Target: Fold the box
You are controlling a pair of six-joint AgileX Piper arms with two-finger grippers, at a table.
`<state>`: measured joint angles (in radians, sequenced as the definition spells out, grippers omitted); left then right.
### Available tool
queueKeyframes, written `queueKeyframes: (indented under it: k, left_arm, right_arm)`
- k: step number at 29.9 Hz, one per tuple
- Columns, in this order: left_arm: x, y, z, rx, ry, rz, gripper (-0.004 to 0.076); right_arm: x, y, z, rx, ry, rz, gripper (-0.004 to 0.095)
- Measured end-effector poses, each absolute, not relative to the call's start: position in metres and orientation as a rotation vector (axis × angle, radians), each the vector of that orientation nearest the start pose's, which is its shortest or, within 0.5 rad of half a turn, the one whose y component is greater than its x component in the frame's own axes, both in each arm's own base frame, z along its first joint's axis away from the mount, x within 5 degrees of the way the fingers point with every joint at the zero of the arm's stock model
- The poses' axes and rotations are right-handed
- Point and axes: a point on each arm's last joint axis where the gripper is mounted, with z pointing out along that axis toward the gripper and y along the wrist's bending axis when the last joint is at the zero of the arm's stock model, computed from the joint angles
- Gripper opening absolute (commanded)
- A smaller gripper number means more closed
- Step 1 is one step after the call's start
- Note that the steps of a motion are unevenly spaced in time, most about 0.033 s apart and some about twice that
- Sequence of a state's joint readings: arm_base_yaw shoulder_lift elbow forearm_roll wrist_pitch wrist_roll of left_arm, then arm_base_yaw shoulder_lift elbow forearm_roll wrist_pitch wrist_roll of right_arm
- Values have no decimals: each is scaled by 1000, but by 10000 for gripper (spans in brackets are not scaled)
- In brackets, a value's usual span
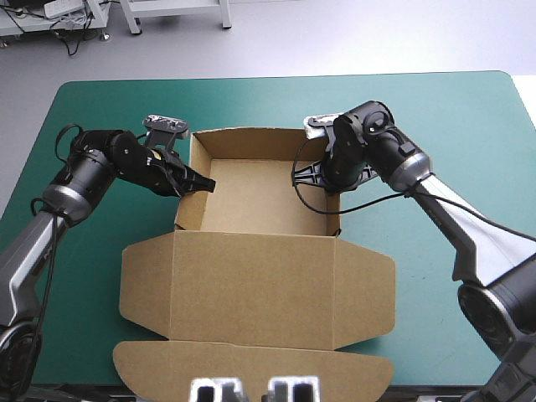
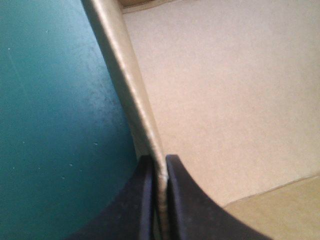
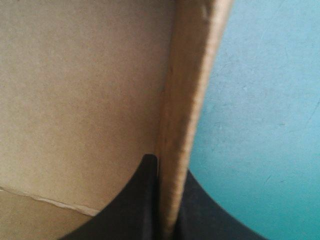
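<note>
Box at tabletop centre: open tray, lid flat nearside. Left end effector clamped on left wall, right end effector on right wall. Wrist views only: wall edges pinched between fingers.

The left tool pinches the box's upright wall, one black finger on each face, all but closed. Outside the wall lies the teal-green tabletop; inside, the brown floor, creased near the tool.
</note>
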<state>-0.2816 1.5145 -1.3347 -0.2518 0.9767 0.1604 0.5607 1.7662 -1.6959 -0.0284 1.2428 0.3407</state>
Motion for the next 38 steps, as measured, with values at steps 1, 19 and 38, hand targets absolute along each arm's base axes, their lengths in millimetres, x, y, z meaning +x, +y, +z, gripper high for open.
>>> queueKeyframes:
  k: [1,19,38]
  left_arm:
    - [304,-107,325,464,2595,-356,-10]
    - [349,-114,272,470,2649,-255,-10]
    - [356,-120,282,582,2733,-188,463]
  right_arm:
    - [323,196,327,-310,2817,200,-1]
    - [374,185,266,-264,2889,413,-1]
    - [384,192,284,-342,2837,379,409]
